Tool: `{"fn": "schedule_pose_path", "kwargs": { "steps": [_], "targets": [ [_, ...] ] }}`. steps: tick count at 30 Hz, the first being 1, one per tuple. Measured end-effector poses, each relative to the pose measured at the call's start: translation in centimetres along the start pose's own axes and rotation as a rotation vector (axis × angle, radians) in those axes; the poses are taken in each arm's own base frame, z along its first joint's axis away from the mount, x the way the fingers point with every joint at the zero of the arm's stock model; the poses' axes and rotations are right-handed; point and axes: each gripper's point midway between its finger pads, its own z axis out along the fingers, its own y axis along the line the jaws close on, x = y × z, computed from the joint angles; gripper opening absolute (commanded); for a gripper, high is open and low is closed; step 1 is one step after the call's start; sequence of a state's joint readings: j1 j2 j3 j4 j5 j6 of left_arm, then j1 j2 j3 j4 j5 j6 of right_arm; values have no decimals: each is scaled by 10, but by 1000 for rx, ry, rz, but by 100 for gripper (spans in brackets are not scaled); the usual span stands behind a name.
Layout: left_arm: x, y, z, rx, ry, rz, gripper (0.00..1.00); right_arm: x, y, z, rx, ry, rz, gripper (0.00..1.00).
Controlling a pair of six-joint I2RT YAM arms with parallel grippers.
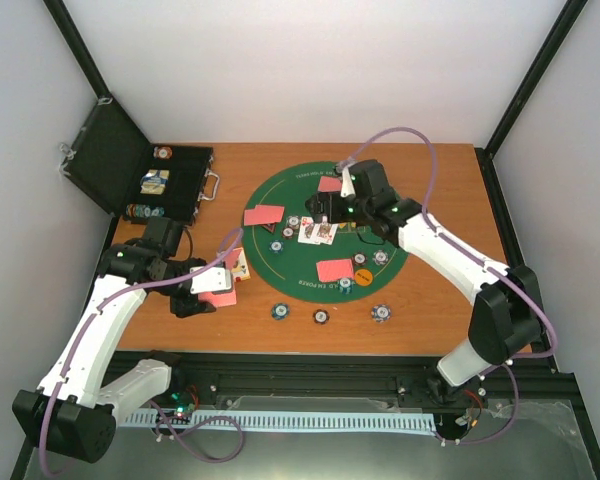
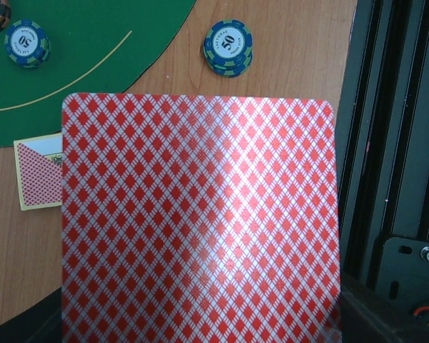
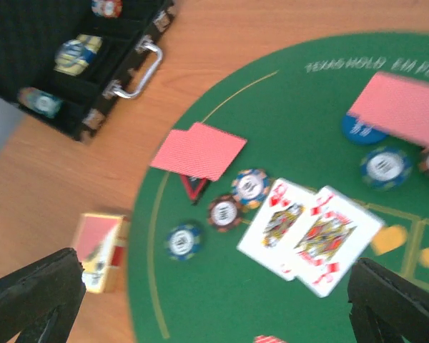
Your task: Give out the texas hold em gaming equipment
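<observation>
The left gripper [image 1: 214, 294] was closed on a red diamond-backed playing card [image 2: 200, 221], held flat over the brown wooden table [image 1: 450, 200], just off the near-left rim of the round green felt mat [image 1: 285, 272] and beside a small yellow-edged card box [image 1: 238, 262]. In my judgement this level, back-up carry suited laying the card at a seat. The right gripper [image 3: 214, 282] stood wide open with nothing between its black fingers [image 3: 36, 296], poised above two face-up court cards [image 3: 307, 236] at the mat's middle, judged the shared board. A fanned red-backed pair [image 3: 200, 150] lay at the mat's left with a dark triangular marker button [image 3: 193, 187] and three round white-edged chips [image 3: 224, 212] just beside it, apparently one seat's allotment. Only the top view showed the whole layout, including the orange round button [image 1: 361, 275] and the open black hard case [image 1: 130, 160]. Only the left wrist view made the "50" legible on a blue chip stack [image 2: 229, 47] on bare wood, though the card hid that gripper's fingers. The right wrist view best showed the card faces, somewhat blurred.
</observation>
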State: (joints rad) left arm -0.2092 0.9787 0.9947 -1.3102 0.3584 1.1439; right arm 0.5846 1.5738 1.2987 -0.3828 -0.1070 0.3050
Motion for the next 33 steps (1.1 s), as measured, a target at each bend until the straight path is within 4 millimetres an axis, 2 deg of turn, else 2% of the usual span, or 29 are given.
{"fn": "schedule_pose_path", "kwargs": {
  "steps": [2,4,7,13,21,25,33],
  "targets": [
    [0,0,0,-1,-1,0,28,9,0,1,-85,9,118,100],
    [-1,0,-1,-2,-2,-3,28,31,11,7,-171,67,205,100],
    [-3,2,-2,-3,-7,-6,28,68,36,12,-269,176,298,98],
    [-3,3,-2,2,-8,-14,28,108,100,5,-456,305,389,92],
    [-3,3,-1,6,-7,-16,28,129,173,-9,-624,377,401,83],
    [-3,3,-1,7,-6,-16,28,140,195,-8,-668,408,415,79],
    [-3,3,0,8,-6,-17,28,140,221,-10,-760,411,432,77]
  ]
}}
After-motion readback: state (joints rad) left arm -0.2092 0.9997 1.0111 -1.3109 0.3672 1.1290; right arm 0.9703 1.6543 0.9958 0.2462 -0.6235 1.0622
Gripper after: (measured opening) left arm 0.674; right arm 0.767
